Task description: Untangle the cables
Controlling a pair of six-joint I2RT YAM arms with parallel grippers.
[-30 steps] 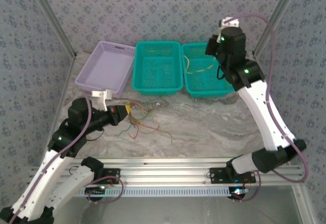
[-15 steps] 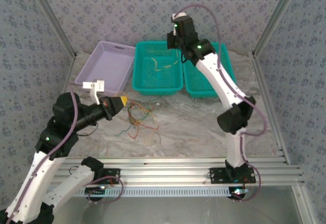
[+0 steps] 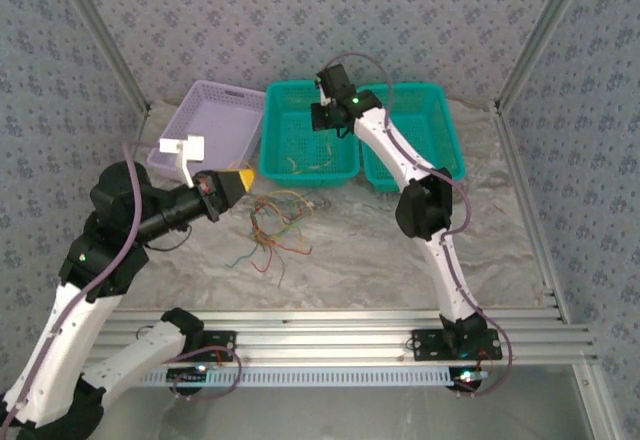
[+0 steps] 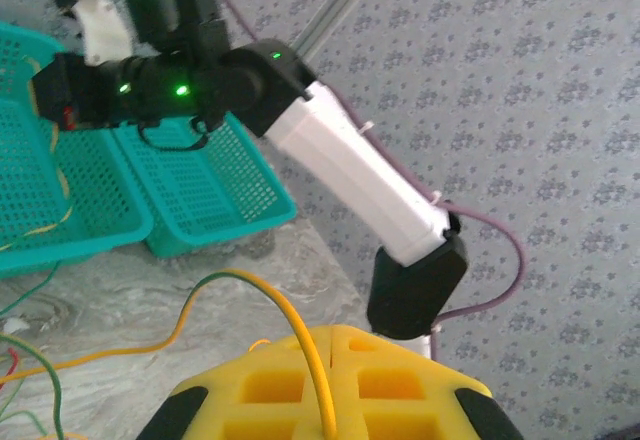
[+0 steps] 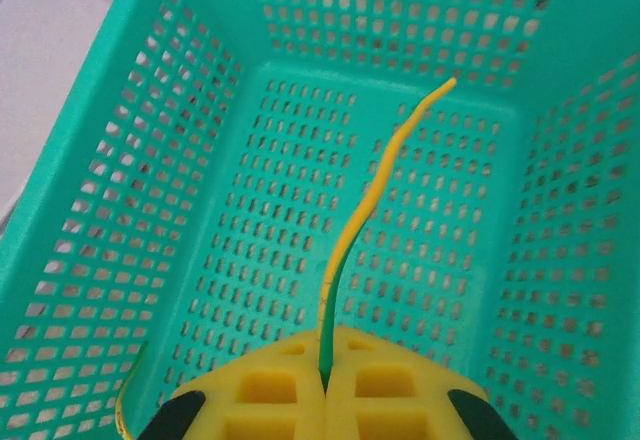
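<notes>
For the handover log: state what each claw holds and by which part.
Right claw: a yellow-green cable, pinched at its green stretch, yellow tip free. Left claw: a yellow cable, pinched somewhere along its length.

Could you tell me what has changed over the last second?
The right gripper, shut on a thin yellow-green wire, swung left from the right-hand teal plastic basket to the middle teal plastic basket. The left gripper, shut on a yellow wire, rose from the tangle of coloured wires. The lilac plastic basket and both teal ones stayed put.
</notes>
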